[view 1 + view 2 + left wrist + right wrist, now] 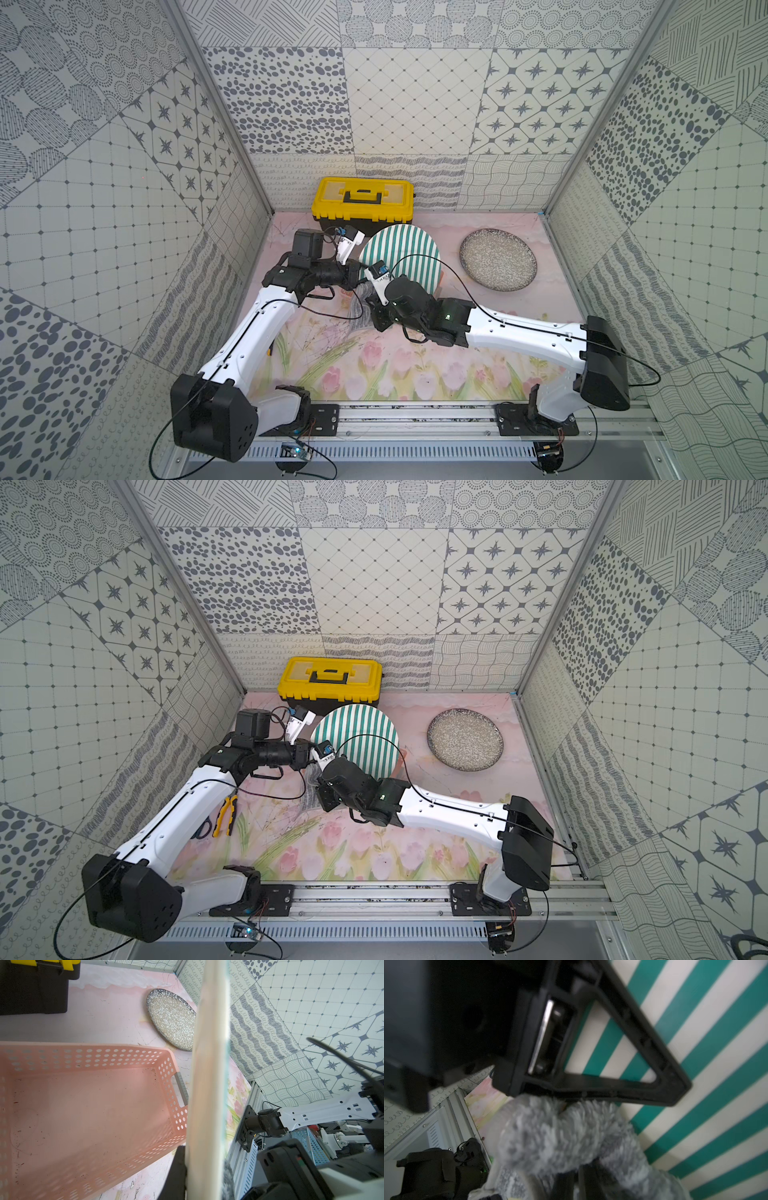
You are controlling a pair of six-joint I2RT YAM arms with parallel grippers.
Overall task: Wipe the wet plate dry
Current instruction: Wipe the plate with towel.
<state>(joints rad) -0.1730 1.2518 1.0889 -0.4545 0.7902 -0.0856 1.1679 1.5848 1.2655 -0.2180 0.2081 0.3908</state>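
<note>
A teal-and-white striped plate (405,251) (361,735) stands on edge above the table. My left gripper (356,275) (199,1178) is shut on its rim; the plate (207,1064) shows edge-on in the left wrist view, with one black finger (176,1174) against its back. My right gripper (376,309) (571,1184) is shut on a fluffy grey cloth (360,303) (560,1136). The cloth presses on the striped face (706,1053) right beside the left gripper's triangular finger (623,1043). A tuft of cloth (227,1180) also shows in the left wrist view.
A yellow toolbox (363,199) stands at the back wall. A speckled plate (498,259) lies flat at the back right. A pink perforated basket (83,1105) sits under the held plate. Yellow-handled pliers (226,814) lie by the left arm.
</note>
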